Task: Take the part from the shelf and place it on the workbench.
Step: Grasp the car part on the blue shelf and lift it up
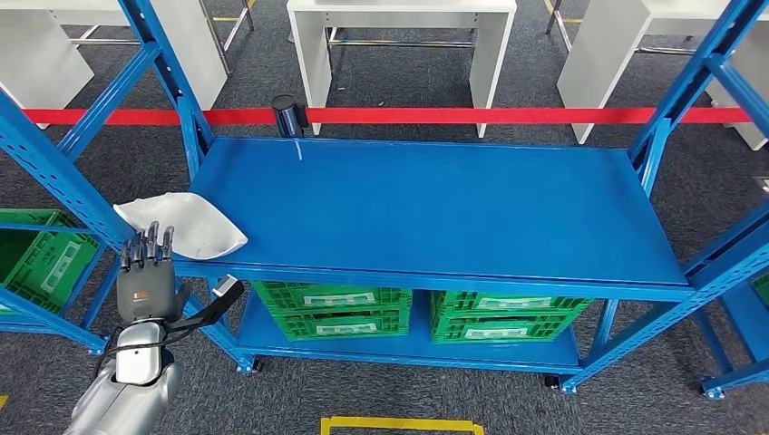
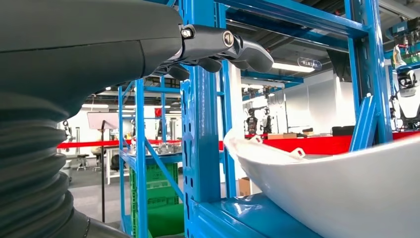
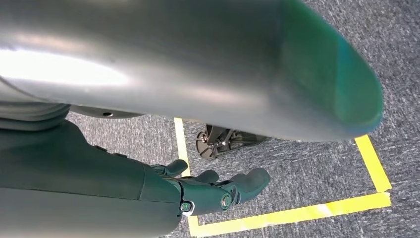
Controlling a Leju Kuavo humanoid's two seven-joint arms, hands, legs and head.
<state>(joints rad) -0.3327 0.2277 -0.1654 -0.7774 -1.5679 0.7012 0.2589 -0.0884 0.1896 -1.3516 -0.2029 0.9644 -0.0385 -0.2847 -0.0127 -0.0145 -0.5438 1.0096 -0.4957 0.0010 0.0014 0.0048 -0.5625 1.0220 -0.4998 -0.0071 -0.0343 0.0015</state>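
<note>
My left hand [image 1: 145,272] is open and holds nothing, just near the white part [image 1: 186,224] on the shelf's [image 1: 435,208] near left corner. The part looks thin, stiff, light and perhaps slippery; I would grip its near rim. My right hand [image 3: 218,191] hangs empty, fingers loosely bent.

- An industrial workshop or robot test hall: a blue steel shelf rack [image 1: 435,208] dominates.
- Under its deck, green plastic crates [image 1: 331,310].
- Behind the rack, a red barrier belt [image 1: 472,115] and white workbenches [image 1: 399,36].
- Before it, grey carpet with yellow floor tape [image 1: 399,424].
</note>
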